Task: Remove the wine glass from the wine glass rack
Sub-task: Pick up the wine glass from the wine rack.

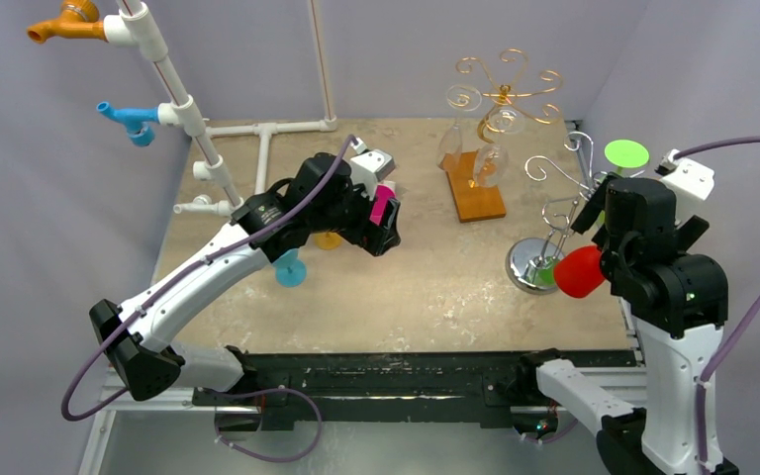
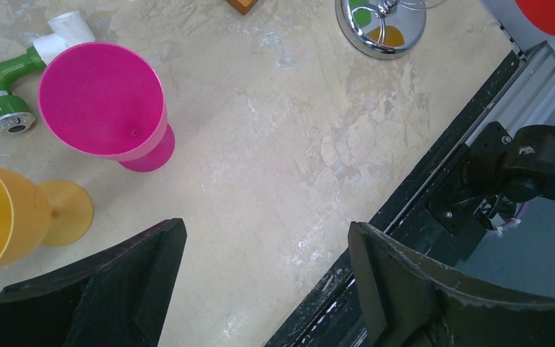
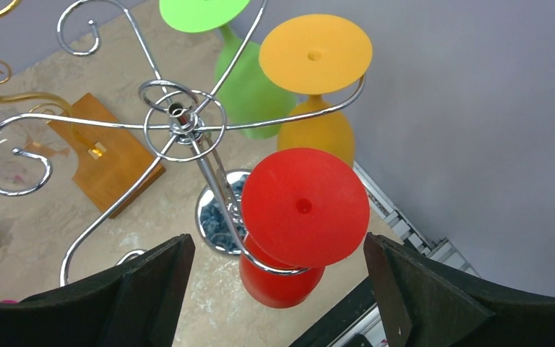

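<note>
Chrome wire rack (image 3: 179,119), scrolled, glossy, matte red glass (image 3: 305,206), inverted

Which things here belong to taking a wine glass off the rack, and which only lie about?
Job: silver rack, its red glass, orange glass, green glass.
Lying about: pink glass, yellow glass, green tap, gold rack, white pipes.

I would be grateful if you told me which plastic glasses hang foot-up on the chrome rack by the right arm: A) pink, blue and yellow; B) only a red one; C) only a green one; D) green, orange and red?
D: the right wrist view shows a green glass, an orange glass and a red glass all hanging inverted from the chrome rack.
</note>
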